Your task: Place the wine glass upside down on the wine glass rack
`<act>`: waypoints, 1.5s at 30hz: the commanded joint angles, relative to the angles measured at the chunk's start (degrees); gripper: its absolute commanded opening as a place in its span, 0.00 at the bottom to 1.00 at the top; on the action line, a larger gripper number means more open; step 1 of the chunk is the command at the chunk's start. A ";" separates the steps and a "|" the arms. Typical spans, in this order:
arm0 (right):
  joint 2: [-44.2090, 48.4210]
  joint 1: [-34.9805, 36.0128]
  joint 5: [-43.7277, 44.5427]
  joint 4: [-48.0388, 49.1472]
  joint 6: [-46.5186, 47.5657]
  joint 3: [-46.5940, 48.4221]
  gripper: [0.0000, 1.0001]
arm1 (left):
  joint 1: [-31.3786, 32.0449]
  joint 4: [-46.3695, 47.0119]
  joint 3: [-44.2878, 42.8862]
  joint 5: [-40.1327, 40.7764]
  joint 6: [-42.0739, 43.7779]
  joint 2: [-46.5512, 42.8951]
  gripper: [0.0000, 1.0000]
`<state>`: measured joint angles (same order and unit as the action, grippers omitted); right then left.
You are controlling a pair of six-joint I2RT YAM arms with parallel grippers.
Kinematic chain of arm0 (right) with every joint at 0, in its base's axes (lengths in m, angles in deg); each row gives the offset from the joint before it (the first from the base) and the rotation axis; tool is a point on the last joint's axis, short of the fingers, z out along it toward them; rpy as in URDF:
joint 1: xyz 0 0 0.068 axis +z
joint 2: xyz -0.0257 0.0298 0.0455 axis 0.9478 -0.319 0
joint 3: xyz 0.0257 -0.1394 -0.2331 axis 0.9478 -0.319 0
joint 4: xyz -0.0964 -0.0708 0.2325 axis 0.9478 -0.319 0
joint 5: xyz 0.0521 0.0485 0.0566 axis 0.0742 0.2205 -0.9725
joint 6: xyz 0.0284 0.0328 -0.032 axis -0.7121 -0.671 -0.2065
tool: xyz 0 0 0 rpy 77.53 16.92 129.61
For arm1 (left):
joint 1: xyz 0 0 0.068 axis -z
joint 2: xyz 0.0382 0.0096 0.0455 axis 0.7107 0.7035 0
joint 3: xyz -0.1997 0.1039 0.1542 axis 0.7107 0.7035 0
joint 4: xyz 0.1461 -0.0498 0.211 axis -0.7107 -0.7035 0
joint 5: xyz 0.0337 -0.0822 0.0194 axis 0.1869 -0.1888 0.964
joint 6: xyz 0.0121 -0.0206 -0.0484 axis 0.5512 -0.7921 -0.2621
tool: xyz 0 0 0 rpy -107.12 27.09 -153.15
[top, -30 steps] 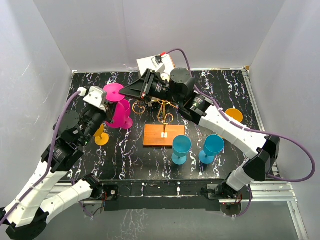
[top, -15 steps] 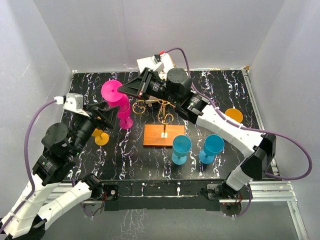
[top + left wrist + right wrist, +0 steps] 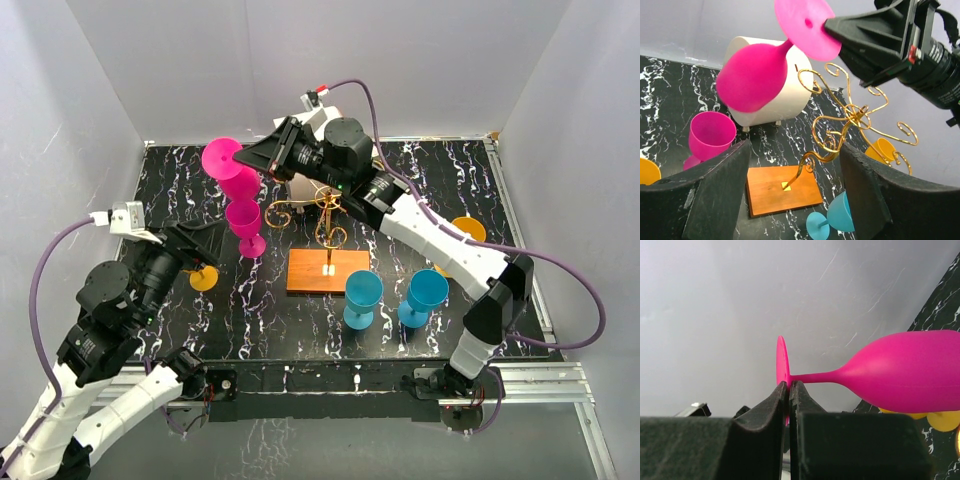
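Note:
A pink wine glass (image 3: 240,183) hangs tilted in the air, foot up and bowl down, left of the wine glass rack (image 3: 326,216). My right gripper (image 3: 245,160) is shut on the rim of its foot (image 3: 781,360); the bowl (image 3: 912,371) sticks out sideways. The rack is gold wire with scroll arms (image 3: 850,114) on an orange-brown wooden base (image 3: 782,187), and nothing hangs on it. My left gripper (image 3: 197,250) is open and empty, high at the left, facing the rack. Its two fingers (image 3: 715,197) frame the base.
A second pink glass (image 3: 246,225) stands upright under the held one. An orange glass (image 3: 203,277) stands by my left gripper, another (image 3: 466,230) at the right. Two blue glasses (image 3: 362,298) stand before the rack. A white cylinder box (image 3: 767,100) sits behind.
My left gripper has opened, let go of the pink glass and drawn back toward the near left. My right gripper has carried the glass farther back.

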<state>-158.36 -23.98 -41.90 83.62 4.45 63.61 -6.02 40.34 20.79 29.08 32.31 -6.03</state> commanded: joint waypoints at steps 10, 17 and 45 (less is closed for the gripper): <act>-2.42 -8.36 0.65 1.45 -7.87 4.04 0.00 | 0.02 -1.78 4.47 1.41 0.14 -3.38 0.74; -3.05 -9.11 -0.24 -2.35 -10.03 5.67 0.00 | 0.02 -2.21 4.51 2.51 1.51 -3.74 0.76; 7.08 -8.15 -5.08 -12.61 -4.15 -5.18 0.00 | 0.02 -1.18 5.02 4.71 0.56 -0.60 0.80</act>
<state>-157.36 -32.29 -46.97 69.28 -1.26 60.18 -6.02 38.22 25.88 32.93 33.21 -7.02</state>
